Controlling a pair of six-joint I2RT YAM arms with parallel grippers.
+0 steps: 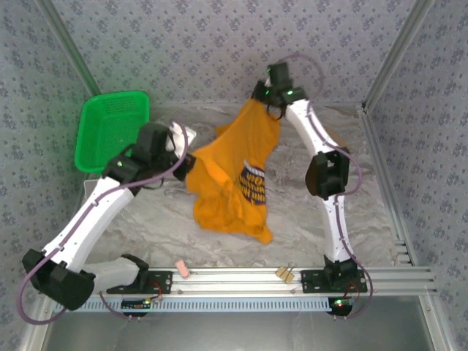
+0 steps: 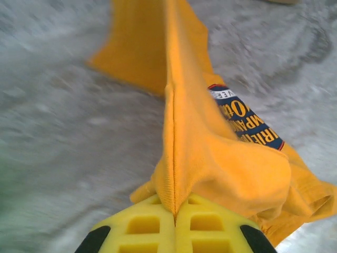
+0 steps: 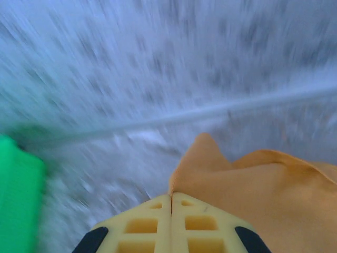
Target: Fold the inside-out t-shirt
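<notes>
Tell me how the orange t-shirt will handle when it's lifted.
Likely floppy: the orange t-shirt sags and bunches between the left fingers and right fingers. Probably light: small pinches of cloth hold it up. Its edge seam should resist slipping.

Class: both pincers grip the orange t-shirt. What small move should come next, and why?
Probably draw the left pincer and right pincer apart a little: both are shut on the t-shirt, which sags crumpled between them onto the table, so stretching it would flatten it.
</notes>
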